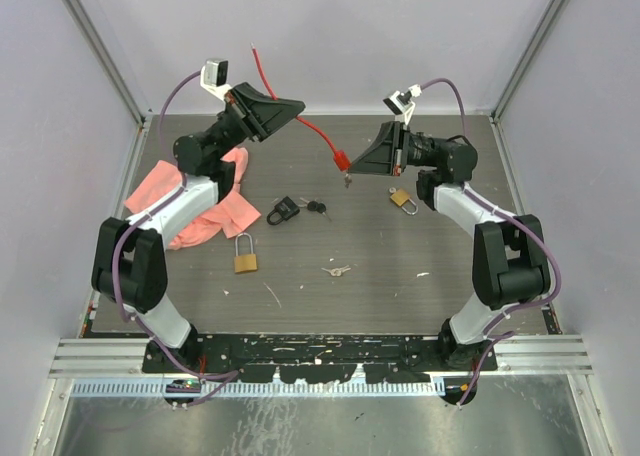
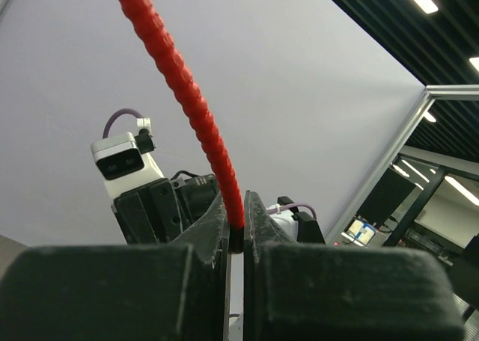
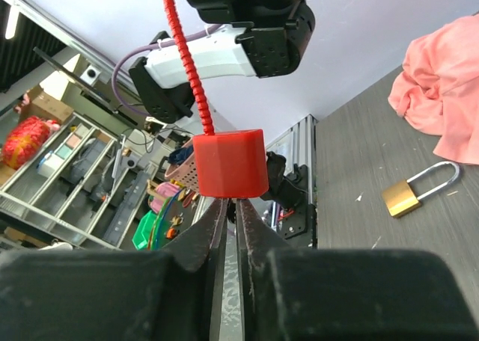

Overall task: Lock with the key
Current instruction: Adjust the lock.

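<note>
The left gripper [image 1: 297,109] is raised above the back middle of the table [image 1: 430,276], and its fingers [image 2: 213,229] are clenched on the red cable [image 1: 318,136] of the cable lock. In the left wrist view the cable [image 2: 187,94] rises out of the closed finger gap and curves up and to the left. From the grip point the cable descends to the right to the lock's red body [image 1: 340,159], which is suspended above the table between the two arms. The right gripper [image 1: 355,168] is positioned at this body from the right. In the right wrist view its fingers [image 3: 209,229] stand nearly together with only a thin slit between them, and their tips meet the underside of the body [image 3: 228,161]. Whether they clamp anything there cannot be told, because no key is visible between them. A small piece [image 1: 347,181] hangs just below the body; it is too small to identify. A loose set of silver keys [image 1: 338,271] lies on the table near the centre, apart from both grippers. A black padlock [image 1: 283,212] lies farther back with dark keys [image 1: 317,208] just beside it. A brass padlock [image 1: 245,256] lies at front left with its shackle pointing away from the arm bases. A second brass padlock [image 1: 403,199] lies close to the right arm. A pink cloth [image 1: 225,211] is bunched on the left of the table, partly under the left arm.
</note>
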Motion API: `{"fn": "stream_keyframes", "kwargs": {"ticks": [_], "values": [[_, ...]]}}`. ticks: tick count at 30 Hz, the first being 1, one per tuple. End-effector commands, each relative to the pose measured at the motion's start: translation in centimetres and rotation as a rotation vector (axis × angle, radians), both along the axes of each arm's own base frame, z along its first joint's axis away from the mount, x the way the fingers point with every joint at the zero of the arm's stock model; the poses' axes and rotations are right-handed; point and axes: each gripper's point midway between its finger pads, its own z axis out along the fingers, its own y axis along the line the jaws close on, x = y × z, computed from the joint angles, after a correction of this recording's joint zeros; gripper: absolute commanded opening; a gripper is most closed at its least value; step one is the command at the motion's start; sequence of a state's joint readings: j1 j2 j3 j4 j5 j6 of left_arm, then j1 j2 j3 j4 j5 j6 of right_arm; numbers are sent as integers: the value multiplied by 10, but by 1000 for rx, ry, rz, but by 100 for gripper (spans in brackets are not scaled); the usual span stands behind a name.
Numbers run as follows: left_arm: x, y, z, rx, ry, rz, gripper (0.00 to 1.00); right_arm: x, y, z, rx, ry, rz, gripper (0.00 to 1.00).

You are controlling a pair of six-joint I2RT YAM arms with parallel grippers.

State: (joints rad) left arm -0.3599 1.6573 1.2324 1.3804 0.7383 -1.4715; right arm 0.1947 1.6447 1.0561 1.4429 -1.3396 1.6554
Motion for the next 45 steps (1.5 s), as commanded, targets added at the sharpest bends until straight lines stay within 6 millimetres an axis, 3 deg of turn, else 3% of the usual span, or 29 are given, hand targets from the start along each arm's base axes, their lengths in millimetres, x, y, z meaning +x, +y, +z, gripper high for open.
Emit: {"fn": "stream_keyframes", "kwargs": {"ticks": [1,8,14,18,29,32,37,42,45], "values": [[-22,-6,7,24,-88,-65,0,-23,-1,48,132,-108,-8,21],[-23,-2,15,13,-107,-45,0,-25,-8,40,103,-95,-29,43],[-30,2,22,-1,-117,-44,0,-34,-14,53,129,-122,-52,69],[-35,4,26,-6,-120,-48,0,-38,-11,67,156,-131,-38,71],[-31,8,28,-21,-103,10,0,-52,-1,71,167,-102,15,53],[-29,7,26,-19,-97,12,0,-50,-1,73,172,-102,11,43],[-23,6,14,26,-85,58,0,-55,-1,71,155,-139,14,39],[-19,5,6,53,-77,83,0,-54,0,67,102,-206,0,15],[-19,4,0,60,-56,75,3,-52,1,64,57,-258,-12,7]]}}
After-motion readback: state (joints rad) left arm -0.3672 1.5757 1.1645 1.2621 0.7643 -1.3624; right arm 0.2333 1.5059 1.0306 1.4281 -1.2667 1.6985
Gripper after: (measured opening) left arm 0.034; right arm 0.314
